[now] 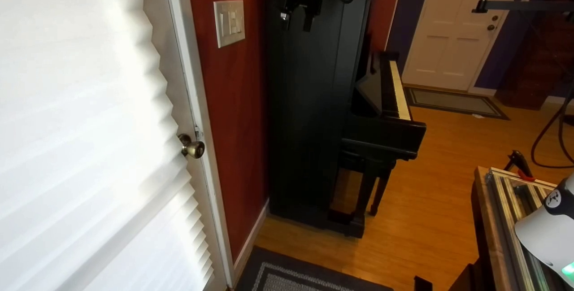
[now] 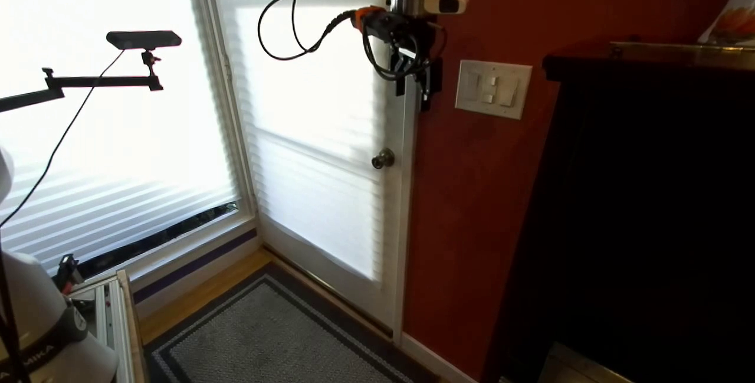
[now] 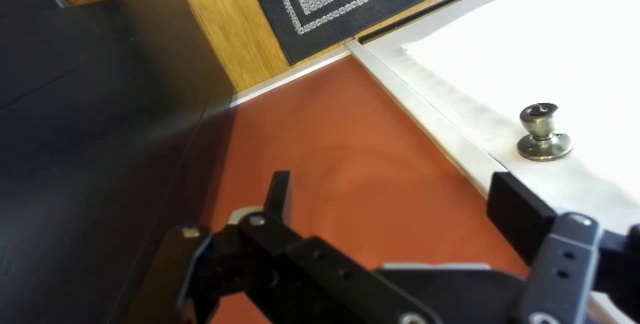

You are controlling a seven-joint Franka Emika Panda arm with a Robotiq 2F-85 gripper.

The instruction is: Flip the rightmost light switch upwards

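The rightmost light switch is a pale toggle at the right end of the pale wall plate in an exterior view. The plate is also in an exterior view, where its right-end toggle is too small to read well. My gripper points down, apart from the plate and to its right in that picture. In an exterior view the gripper appears right of the plate, in front of the dark piano. In the wrist view the gripper is open and empty, over red wall. I make out no switch there.
A white door with a round brass doorknob stands beside the red wall. A tall black piano stands against the wall on the plate's other side. Cables loop from the gripper. A grey rug lies below.
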